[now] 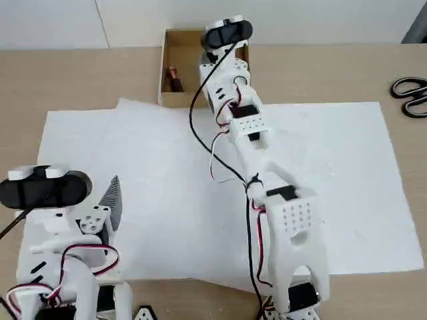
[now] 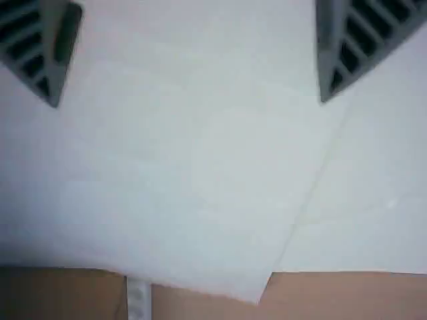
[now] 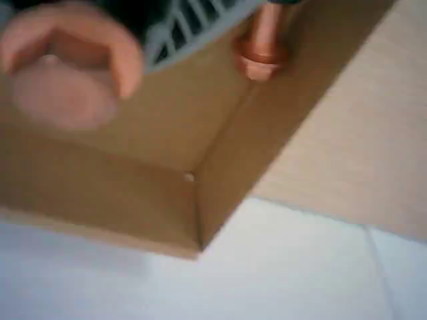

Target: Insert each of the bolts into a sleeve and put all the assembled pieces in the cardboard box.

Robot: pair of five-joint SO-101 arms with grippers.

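Note:
The cardboard box (image 1: 165,67) stands at the table's far edge, touching the white paper sheet. One copper-coloured assembled piece (image 1: 173,80) lies inside by its left wall. My right gripper (image 1: 223,53) hangs over the box's right half, its tip hidden under the wrist. In the right wrist view a copper bolt (image 3: 260,50) with a hex head lies along the box wall (image 3: 280,113) near an inner corner. A blurred round copper piece (image 3: 67,73) is held in the gripper (image 3: 167,33). My left gripper (image 2: 193,67) is open over bare paper, its grey fingers (image 2: 40,53) far apart.
A large white paper sheet (image 1: 320,153) covers the middle of the table. Black scissors (image 1: 410,93) lie at the far right edge. The left arm (image 1: 110,207) stands at the near left corner of the sheet.

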